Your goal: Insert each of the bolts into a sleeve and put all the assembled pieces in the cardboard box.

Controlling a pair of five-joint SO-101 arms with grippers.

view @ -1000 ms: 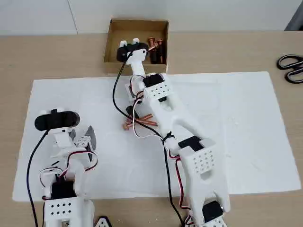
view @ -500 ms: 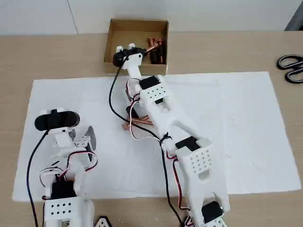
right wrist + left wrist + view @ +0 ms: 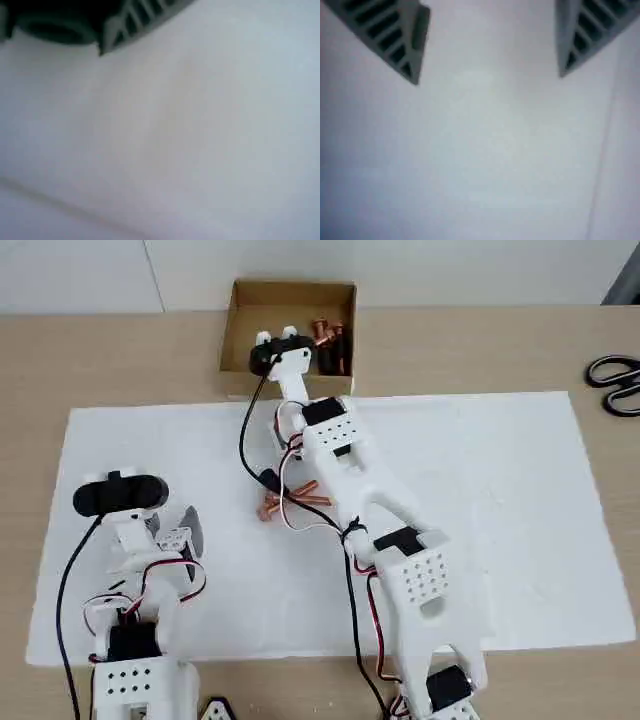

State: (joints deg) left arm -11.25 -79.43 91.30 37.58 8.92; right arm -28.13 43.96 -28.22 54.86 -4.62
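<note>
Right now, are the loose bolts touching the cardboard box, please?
Apart. The high view shows the loose bolts on the white sheet, well short of the cardboard box.

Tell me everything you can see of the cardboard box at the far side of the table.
The cardboard box is a shallow, square, open-topped tray of plain brown card. It sits flat on the wooden table, just beyond the white sheet's far edge. Copper-coloured bolts in dark sleeves lie clustered by its wall on the robot's right; the floor beside them looks bare. An arm stretches over its near wall, with its tip above the box's middle.
</note>
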